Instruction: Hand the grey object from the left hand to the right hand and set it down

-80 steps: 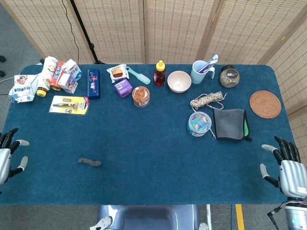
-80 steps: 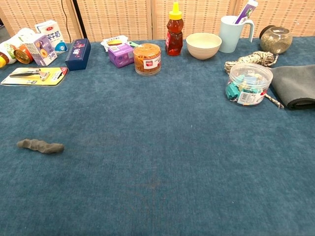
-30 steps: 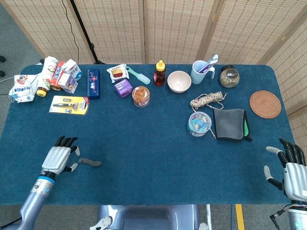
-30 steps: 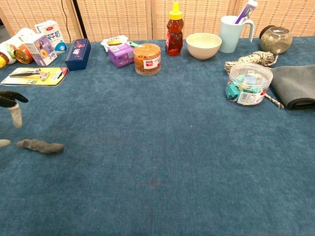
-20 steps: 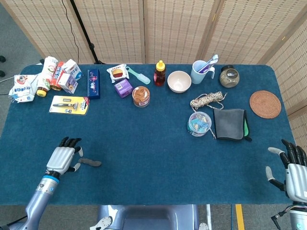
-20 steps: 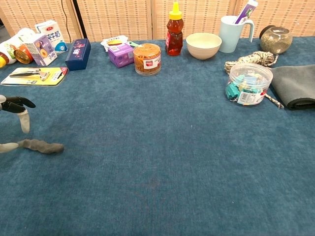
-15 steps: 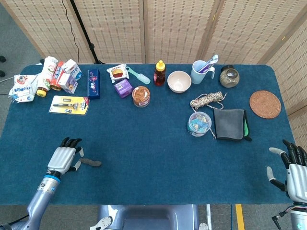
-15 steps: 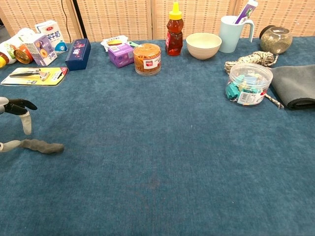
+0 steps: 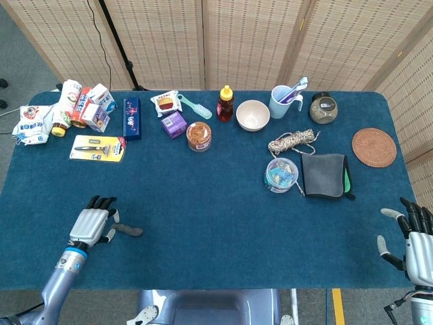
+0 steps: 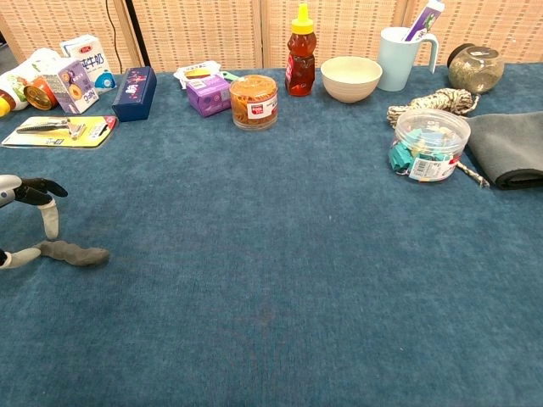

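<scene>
The grey object is a small lumpy strip lying flat on the blue table cloth near the front left. My left hand is low over the cloth at the strip's left end. In the chest view the grey object lies with that end between a finger and the thumb of the left hand; both tips are at or touching it, and the strip still rests on the cloth. My right hand hovers off the table's front right corner, fingers spread, holding nothing.
Along the back stand cartons, a blue box, a razor pack, a jar, a honey bottle, a bowl and a mug. On the right lie a clip tub, a grey cloth, rope and a coaster.
My left hand came in from the table's left edge to the grey object and lowered, its finger and thumb closing toward the strip's left end. The right hand stayed at about the same height.
</scene>
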Controlling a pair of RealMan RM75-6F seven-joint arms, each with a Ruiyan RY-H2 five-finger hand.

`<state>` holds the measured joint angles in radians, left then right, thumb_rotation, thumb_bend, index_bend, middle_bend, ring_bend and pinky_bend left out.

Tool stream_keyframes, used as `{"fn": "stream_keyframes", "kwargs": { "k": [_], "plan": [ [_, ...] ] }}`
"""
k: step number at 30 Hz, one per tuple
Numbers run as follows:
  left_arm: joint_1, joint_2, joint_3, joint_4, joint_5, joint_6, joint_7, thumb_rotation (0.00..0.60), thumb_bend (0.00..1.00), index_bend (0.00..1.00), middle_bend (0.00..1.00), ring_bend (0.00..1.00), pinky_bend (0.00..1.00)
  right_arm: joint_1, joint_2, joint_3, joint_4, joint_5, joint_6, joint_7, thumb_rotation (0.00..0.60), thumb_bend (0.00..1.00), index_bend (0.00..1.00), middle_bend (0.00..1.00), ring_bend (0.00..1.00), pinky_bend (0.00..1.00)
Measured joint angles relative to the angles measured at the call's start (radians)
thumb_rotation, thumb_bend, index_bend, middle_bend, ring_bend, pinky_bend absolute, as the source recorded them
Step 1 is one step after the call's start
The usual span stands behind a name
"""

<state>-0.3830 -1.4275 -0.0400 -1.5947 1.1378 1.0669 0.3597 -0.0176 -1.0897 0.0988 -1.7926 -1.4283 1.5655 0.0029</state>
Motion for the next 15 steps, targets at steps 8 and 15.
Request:
{"fn": "stream_keyframes", "kwargs": {
  "k": [8,15],
  "plan": [
    [-0.01,-0.016,-0.002,0.008,-0.007,-0.003,0.003,0.6,0.34,0.51,0.15,0.1,0.0,-0.003,0.001,0.001,-0.001,0.0,0.003,0.001,0.6,0.43,0.28,0.09,0.0,0.0],
    [-0.01,-0.02,0.003,0.014,-0.018,-0.001,0.01,0.6,0.34,0.52,0.15,0.1,0.0,-0.006,0.002,0.0,-0.001,0.001,0.003,0.003,0.6,0.43,0.27,0.09,0.0,0.0]
  ]
}}
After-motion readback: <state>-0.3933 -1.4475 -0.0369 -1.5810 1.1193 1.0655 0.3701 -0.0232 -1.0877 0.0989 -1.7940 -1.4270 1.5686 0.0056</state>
